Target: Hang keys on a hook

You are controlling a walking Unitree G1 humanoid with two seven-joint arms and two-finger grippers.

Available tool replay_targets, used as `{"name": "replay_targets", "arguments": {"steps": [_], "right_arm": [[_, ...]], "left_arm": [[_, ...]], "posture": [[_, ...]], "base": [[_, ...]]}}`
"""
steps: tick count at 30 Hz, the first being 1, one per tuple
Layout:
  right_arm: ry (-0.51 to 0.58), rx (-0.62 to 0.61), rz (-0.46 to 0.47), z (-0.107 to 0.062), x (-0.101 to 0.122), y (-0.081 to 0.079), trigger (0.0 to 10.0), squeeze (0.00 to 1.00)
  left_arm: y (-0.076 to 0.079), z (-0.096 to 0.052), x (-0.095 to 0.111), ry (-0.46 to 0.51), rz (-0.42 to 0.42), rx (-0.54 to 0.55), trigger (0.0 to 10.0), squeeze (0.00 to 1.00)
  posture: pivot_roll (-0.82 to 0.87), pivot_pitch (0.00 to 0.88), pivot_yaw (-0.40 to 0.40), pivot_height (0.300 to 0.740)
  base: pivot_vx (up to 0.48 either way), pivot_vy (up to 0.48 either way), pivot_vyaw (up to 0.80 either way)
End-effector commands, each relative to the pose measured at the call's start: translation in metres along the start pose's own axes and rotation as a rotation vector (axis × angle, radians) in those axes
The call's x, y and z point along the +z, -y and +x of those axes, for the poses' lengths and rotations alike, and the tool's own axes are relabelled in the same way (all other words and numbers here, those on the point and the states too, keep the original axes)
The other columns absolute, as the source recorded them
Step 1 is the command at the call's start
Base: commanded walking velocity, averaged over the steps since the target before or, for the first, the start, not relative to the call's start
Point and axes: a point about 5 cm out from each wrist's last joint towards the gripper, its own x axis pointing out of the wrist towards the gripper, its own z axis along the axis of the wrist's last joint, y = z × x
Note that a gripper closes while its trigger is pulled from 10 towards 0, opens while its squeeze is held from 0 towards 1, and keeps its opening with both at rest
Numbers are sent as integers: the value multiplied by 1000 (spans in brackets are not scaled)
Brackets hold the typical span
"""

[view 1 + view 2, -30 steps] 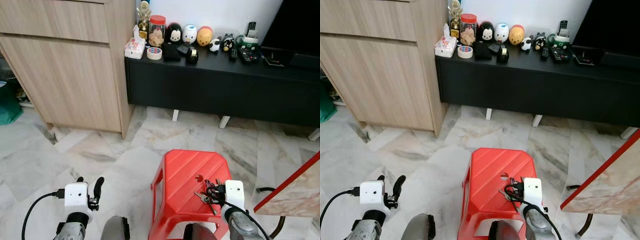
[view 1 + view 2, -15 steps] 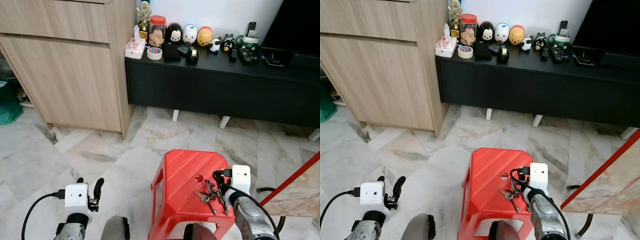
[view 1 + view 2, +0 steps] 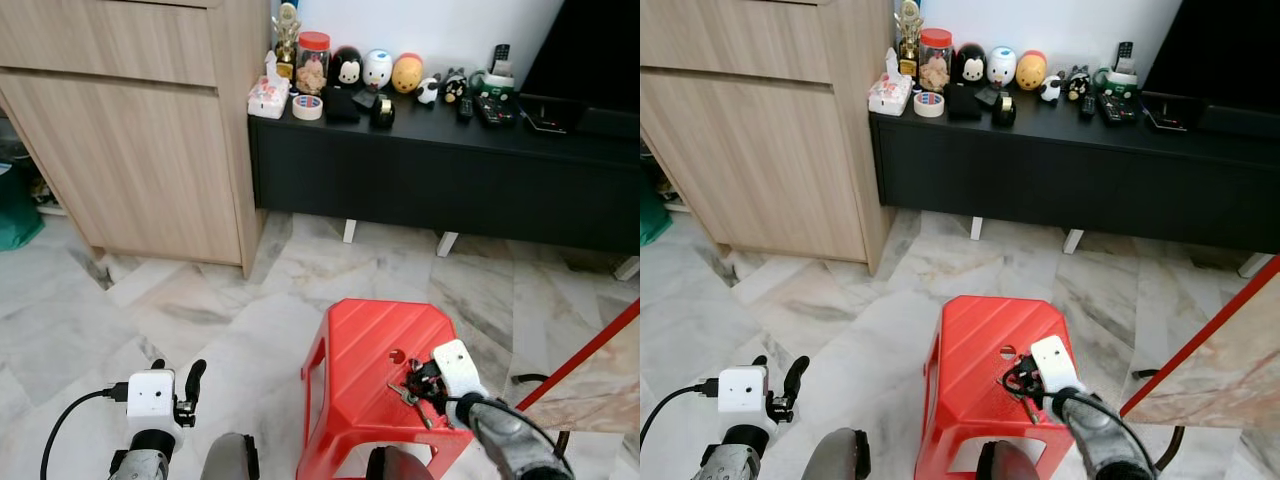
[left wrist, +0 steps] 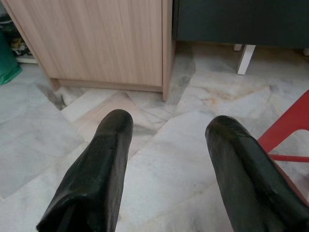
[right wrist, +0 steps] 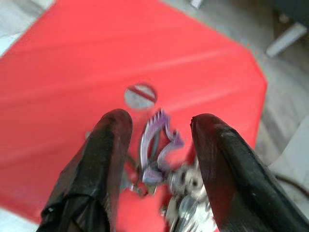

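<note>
The left gripper (image 4: 169,130) hangs over the marble floor (image 4: 169,159), its two black fingers (image 4: 104,159) spread apart. At 12 o'clock stands a wooden cabinet (image 4: 106,43). At 1 o'clock is a dark cabinet (image 4: 241,21) with a white leg (image 4: 245,58). A red stool (image 4: 289,130) peeks in at 3 o'clock.

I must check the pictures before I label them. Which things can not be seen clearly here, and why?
- Keys: blurred in the right wrist view; how many cannot be counted. In the left eye view the right tool covers part of them.
- Hook: no place to hang the keys can be made out.
- Small items on the black cabinet: too small to identify.
- Red stool: its legs are cut off by the bottom edge.
</note>
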Motion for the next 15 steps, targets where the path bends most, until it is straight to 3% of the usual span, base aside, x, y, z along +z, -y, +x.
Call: {"name": "replay_targets", "arguments": {"steps": [1, 8, 10, 15], "right_arm": [[-24, 37, -46, 0, 1, 3, 10000, 0], [-66, 247, -211, 2, 8, -6, 10000, 0], [-111, 322, -303, 3, 10, -7, 10000, 0], [-146, 306, -361, 4, 14, -2, 10000, 0]], "left_arm": [[0, -3, -5, -24, -4, -1, 10000, 0], [0, -4, -4, -23, -4, 0, 10000, 0], [-2, -4, -4, -24, -1, 3, 10000, 0], [-3, -6, -4, -26, 0, 7, 10000, 0]], "posture": [[120, 38, -112, 625], [122, 49, -105, 625], [126, 54, -103, 625], [128, 65, -103, 625]], "base": [[0, 0, 0], [0, 0, 0], [0, 0, 0], [0, 0, 0]]}}
